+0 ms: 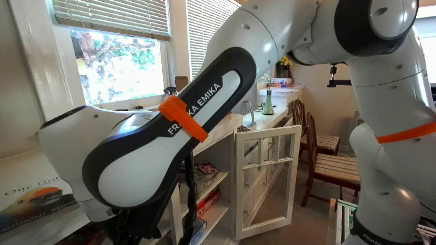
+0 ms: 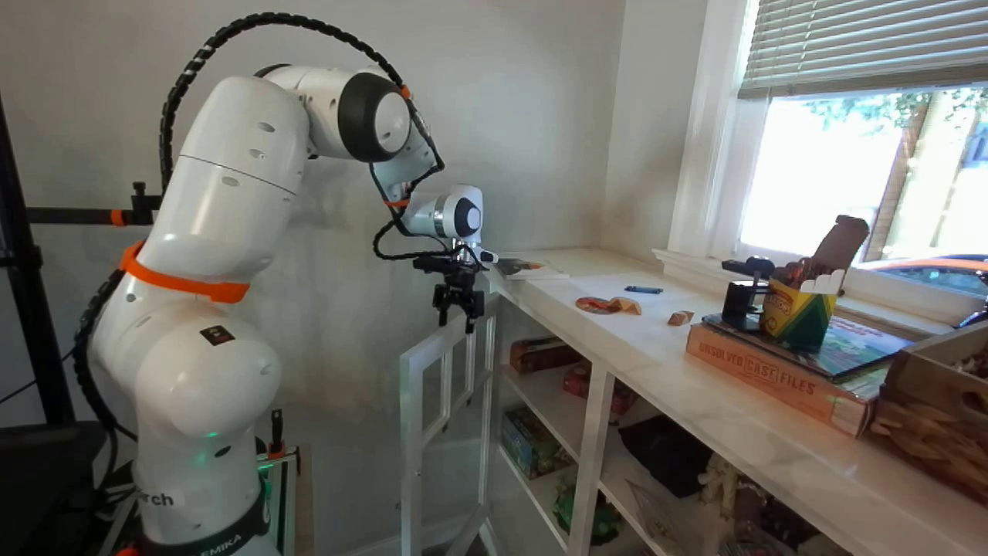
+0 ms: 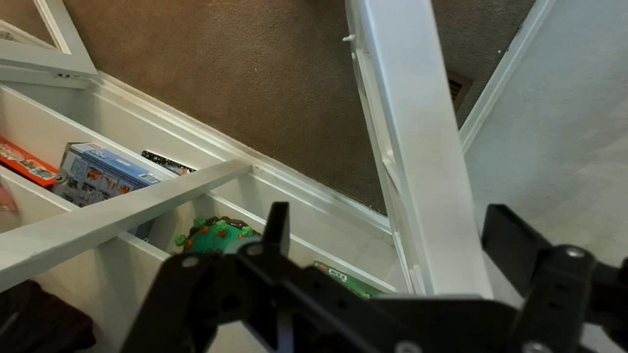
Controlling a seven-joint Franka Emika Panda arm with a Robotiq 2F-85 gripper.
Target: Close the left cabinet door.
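"Beside the wall (image 2: 347, 347), what is shown?"

"The left cabinet door (image 2: 411, 448), swung open. At the other end of the cabinet (image 2: 594, 448), one more door (image 1: 267, 163) is seen open, making two."

"And the one gripper (image 2: 456, 321)?"

"Its two fingers (image 3: 278, 225) are spread wide, with the left cabinet door's top edge seen between."

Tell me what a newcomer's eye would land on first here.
Most likely the white robot arm stretching across an exterior view, marked by a bright orange band. Next, the open black tool at the top edge of the left cabinet door, which stands open. Then the yellow-and-green box near the window.
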